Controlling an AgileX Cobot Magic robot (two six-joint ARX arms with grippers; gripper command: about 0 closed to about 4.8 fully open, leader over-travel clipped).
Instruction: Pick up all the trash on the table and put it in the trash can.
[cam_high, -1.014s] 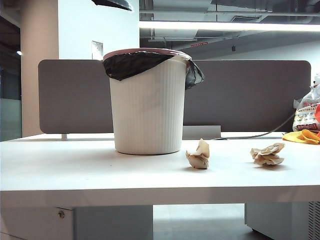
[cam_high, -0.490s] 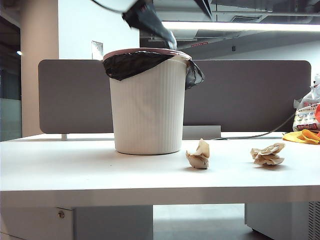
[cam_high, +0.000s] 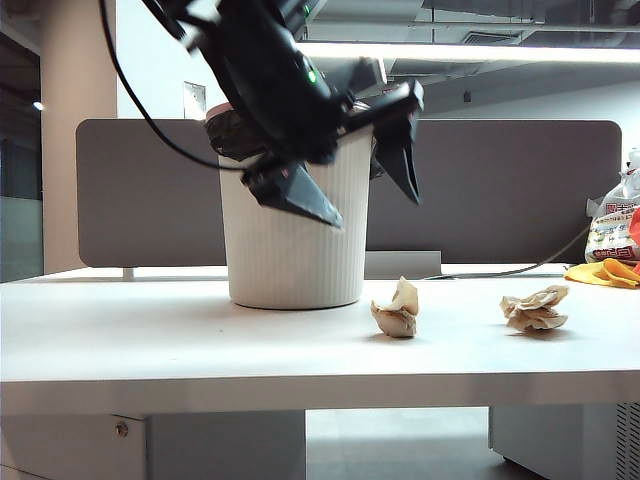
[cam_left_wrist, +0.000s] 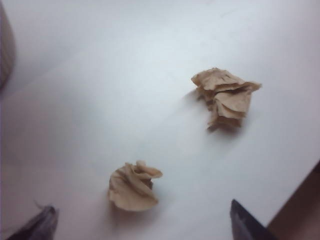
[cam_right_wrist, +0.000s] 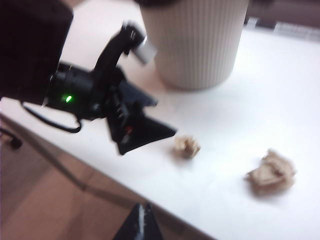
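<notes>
In the exterior view the white table runs across the lower half of the frame, and the trash can stands on it left of centre, its upper part hidden behind a black arm. That arm carries the left gripper, which hangs in the upper middle of the frame in front of the can, above the tabletop, its two dark fingers spread wide apart with nothing between them. Just right of the can's base lies one tan wad of trash, below the gripper and apart from it. A second wad lies further right on the table, well apart from the first. At the far right edge are a printed bag and a yellow-orange item. The right gripper shows only as one dark tip at the bottom edge of its wrist view; it is shut, holding nothing.
</notes>
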